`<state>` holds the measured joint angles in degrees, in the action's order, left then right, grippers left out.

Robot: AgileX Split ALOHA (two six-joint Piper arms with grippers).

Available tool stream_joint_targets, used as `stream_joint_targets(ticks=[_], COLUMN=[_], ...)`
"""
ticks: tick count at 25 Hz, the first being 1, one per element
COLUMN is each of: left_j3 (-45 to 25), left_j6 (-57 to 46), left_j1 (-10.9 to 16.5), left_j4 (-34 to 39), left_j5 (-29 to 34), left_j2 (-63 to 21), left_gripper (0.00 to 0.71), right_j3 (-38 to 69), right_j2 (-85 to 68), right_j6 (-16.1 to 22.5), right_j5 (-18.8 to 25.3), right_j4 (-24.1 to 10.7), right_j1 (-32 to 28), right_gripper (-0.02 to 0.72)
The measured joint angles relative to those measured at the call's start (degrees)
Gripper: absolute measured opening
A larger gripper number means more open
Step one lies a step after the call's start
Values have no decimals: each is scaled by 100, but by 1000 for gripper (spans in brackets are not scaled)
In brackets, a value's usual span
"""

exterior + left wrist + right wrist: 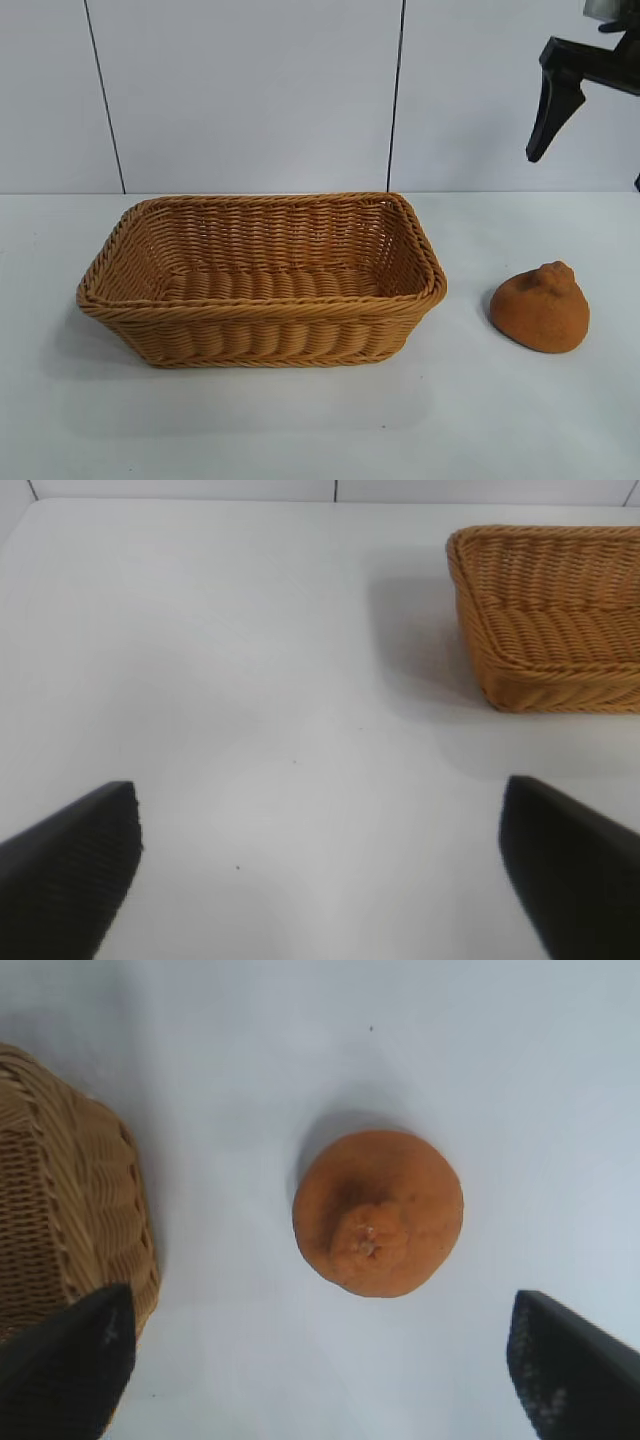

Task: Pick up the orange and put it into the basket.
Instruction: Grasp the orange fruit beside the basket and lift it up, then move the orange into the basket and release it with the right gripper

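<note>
On the white table (300, 420) the basket (262, 280) sits left of centre, and the orange (540, 308) rests on the tabletop just beside its right end, apart from it, knobby top up. The right gripper (320, 1360) hangs high above the orange, pointing down at it, its fingers (552, 112) spread wide and holding nothing. The left gripper (320, 870) hovers over bare table near the basket's other end, likewise spread and holding nothing.

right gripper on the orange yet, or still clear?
Apart. In the right wrist view the open right gripper shows bare white table between each finger and the dull orange-brown, knobby-topped orange.
</note>
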<state>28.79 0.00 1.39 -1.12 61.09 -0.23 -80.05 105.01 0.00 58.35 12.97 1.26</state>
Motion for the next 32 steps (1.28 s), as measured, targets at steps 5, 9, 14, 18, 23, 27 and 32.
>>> stream_joint_targets(ticks=[5,9,14,18,23,27,32], left_j3=[0,0,0,0,0,0,0], left_j6=[0,0,0,0,0,0,0], left_j1=[0,0,0,0,0,0,0], left_j4=[0,0,0,0,0,0,0], left_j5=[0,0,0,0,0,0,0], left_j2=[0,0,0,0,0,0,0], left_gripper=[693,693,693,693,693,693,693], right_j3=[0,0,0,0,-10,-10,-10], right_j2=[576,1077,1633,1768,1678,1216,327], right_j6=[0,0,0,0,-31,-52,-69], right_j5=[10,-31,-113,-149,-26,-32,-45], right_j4=[-14,66,82,101,114,108,275], right_j1=[0,0,0,0,0,0,12], right_gripper=[694,694,694,505,83,61,61])
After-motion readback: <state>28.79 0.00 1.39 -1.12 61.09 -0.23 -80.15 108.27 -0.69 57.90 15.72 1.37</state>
